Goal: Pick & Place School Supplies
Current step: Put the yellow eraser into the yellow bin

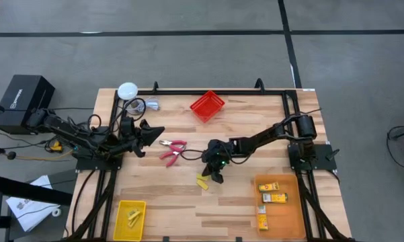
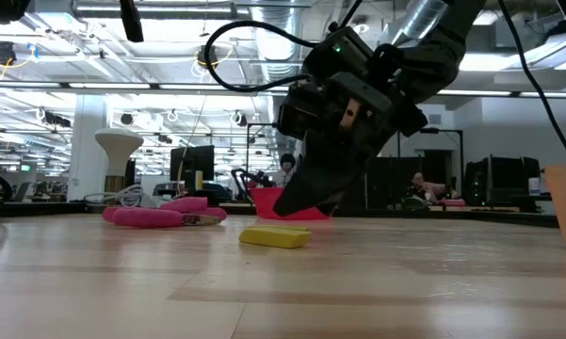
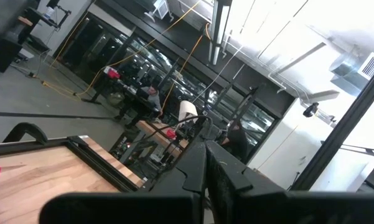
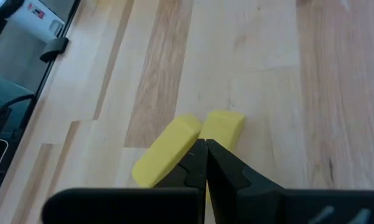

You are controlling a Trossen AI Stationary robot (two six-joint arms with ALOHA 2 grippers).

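Two small yellow pieces (image 4: 187,146) lie side by side on the table, left of the orange bin (image 1: 202,181); the low view shows one as a flat bar (image 2: 275,236). My right gripper (image 4: 205,144) is shut and points down at a slant, its tips just above and behind the pieces (image 2: 284,205) (image 1: 216,176). Red-handled pliers (image 1: 173,149) lie flat mid-table (image 2: 160,217). Yellow-orange boxes (image 1: 273,197) sit in the orange bin. My left gripper (image 1: 154,131) is shut and hovers at the table's left, aimed into the room (image 3: 205,165).
The orange bin (image 1: 292,225) stands at the near right and the yellow bin (image 1: 121,228), holding yellow pieces (image 1: 133,215), at the near left. The red bin (image 1: 207,106) is at the far middle. A white round object (image 1: 128,89) with a cable sits at the far left.
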